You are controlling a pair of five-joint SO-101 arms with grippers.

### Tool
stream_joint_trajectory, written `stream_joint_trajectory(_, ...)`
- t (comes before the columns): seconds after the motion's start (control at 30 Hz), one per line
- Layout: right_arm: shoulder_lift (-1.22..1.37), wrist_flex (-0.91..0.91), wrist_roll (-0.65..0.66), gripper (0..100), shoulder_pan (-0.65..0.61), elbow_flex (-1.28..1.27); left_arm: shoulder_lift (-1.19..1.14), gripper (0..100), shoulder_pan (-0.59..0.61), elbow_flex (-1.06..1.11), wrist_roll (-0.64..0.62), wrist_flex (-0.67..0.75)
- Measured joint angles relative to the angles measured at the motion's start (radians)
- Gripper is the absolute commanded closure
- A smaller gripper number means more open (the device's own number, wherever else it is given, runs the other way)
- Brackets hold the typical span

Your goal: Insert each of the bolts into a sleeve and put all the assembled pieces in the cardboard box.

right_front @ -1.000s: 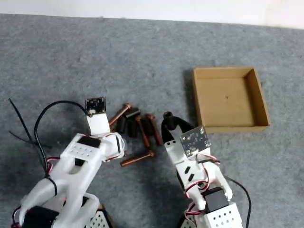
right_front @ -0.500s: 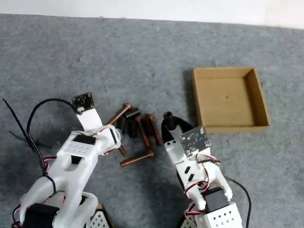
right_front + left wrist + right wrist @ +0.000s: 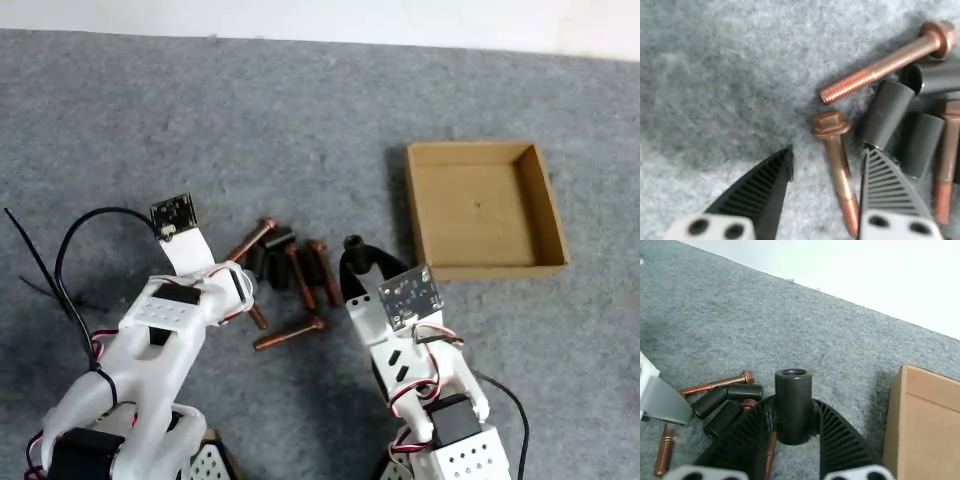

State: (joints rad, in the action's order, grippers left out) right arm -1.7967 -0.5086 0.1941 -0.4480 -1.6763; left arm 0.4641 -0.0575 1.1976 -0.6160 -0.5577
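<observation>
My left gripper (image 3: 829,152) is open low over the carpet, and a copper bolt (image 3: 838,162) lies between its fingers, hex head pointing away from the wrist. Just beyond lie another bolt (image 3: 885,62) and several black sleeves (image 3: 887,112). In the high view this gripper (image 3: 243,290) sits at the left edge of the pile of bolts and sleeves (image 3: 290,268). My right gripper (image 3: 792,415) is shut on a black sleeve (image 3: 792,400), held upright with its bore upward, right of the pile (image 3: 352,246). The cardboard box (image 3: 548,205) stands to the right.
A loose bolt (image 3: 290,333) lies nearest the arm bases, between them. The box's wall (image 3: 925,415) is close beside the right gripper. Black cables (image 3: 60,270) trail left of the left arm. Open grey carpet extends beyond the pile.
The left arm's wrist swung to the left and settled; a short bolt beside its gripper is now uncovered. The right arm has kept still with the sleeve.
</observation>
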Motion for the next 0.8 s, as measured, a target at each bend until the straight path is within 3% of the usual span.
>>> stream_joint_trajectory(0.67, 0.000, 0.000, 0.000, 99.4, 0.000, 0.000, -0.161, 79, -0.003, -0.064, 0.000, 0.000)
stream_joint_trajectory(0.8, 0.000, 0.000, 0.000, 99.4, 0.000, 0.000, -0.164, 88, -0.003, -0.066, 0.000, 0.000)
